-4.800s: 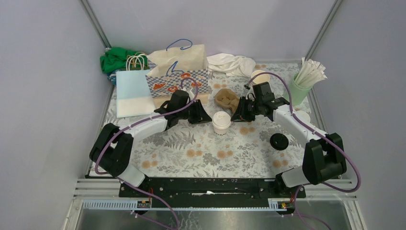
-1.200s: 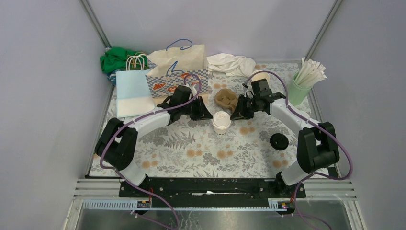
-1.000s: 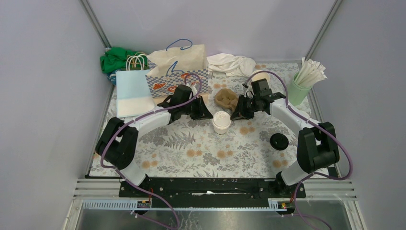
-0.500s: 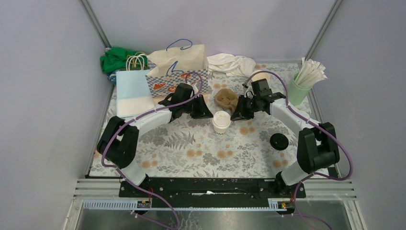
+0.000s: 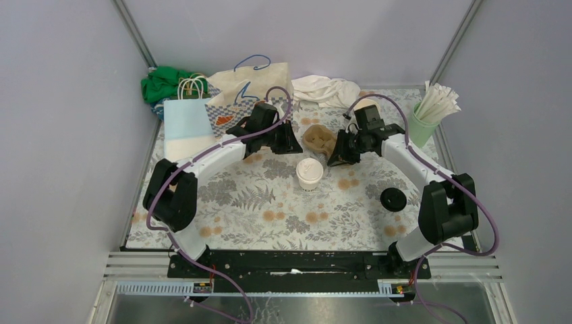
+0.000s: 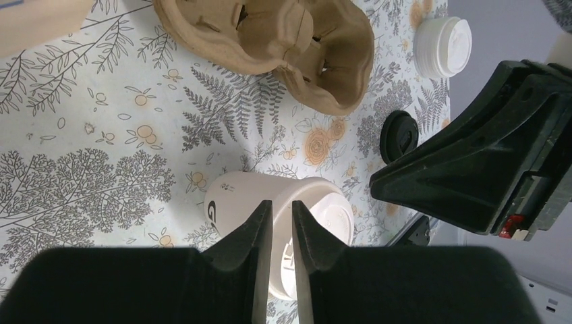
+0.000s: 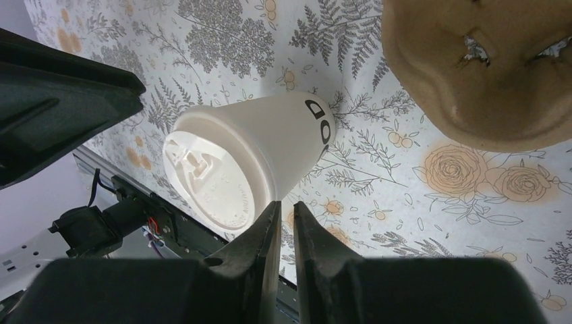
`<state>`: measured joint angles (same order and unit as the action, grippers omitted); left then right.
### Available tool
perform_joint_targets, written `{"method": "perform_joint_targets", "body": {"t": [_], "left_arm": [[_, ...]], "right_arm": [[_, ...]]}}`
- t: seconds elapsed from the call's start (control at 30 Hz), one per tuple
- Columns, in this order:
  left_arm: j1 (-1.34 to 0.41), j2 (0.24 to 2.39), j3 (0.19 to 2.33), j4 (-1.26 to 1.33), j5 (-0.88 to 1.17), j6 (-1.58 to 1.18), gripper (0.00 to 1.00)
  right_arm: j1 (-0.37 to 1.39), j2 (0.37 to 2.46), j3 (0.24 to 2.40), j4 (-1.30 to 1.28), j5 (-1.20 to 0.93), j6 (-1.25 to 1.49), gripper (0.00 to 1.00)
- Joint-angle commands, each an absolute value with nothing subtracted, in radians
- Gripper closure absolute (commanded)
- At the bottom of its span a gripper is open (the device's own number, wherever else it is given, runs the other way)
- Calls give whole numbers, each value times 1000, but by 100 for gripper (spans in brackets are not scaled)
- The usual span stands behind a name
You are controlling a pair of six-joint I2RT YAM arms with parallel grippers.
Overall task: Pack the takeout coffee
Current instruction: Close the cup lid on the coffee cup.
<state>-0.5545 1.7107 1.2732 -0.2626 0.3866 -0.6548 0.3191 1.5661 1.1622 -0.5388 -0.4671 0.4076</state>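
Note:
A cream paper cup (image 5: 309, 173) with a white lid and dark lettering stands upright mid-table. It also shows in the left wrist view (image 6: 236, 200) and the right wrist view (image 7: 256, 145). My left gripper (image 5: 289, 145) is shut and empty, just far-left of the cup and apart from it; the left wrist view (image 6: 281, 219) shows it above the cup. My right gripper (image 5: 335, 157) is shut and empty, just right of the cup (image 7: 287, 219). A second lidded cup (image 6: 442, 46) stands far right, mostly hidden behind the right arm in the top view (image 5: 366, 105).
A brown pulp cup carrier (image 5: 319, 138) lies just behind the cup, between the grippers. A black lid (image 5: 393, 199) lies at the near right. A mint tumbler of straws (image 5: 420, 127) stands far right. Paper bags (image 5: 249, 91), (image 5: 187, 128) and cloths (image 5: 328, 88) fill the back.
My left gripper has drawn back from the cup toward the far side, near the patterned bag. My right gripper has shifted slightly toward the back. The cup stands about where it was.

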Motion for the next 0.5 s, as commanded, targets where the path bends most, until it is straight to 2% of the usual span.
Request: {"method": "perform_joint_targets", "body": {"t": [0.0, 0.1, 0.23, 0.47], "left_arm": [[-552, 1703, 1315, -275, 369, -632, 79], [-552, 1696, 1318, -284, 373, -633, 79], [-553, 1672, 1308, -287, 397, -629, 74], [-551, 1658, 1287, -286, 408, -607, 71]], "right_arm": [[325, 1534, 1223, -578, -461, 393, 79], [325, 1528, 1229, -582, -467, 387, 74], [325, 1507, 1210, -574, -475, 385, 60], [328, 1429, 1099, -511, -506, 458, 58]]}}
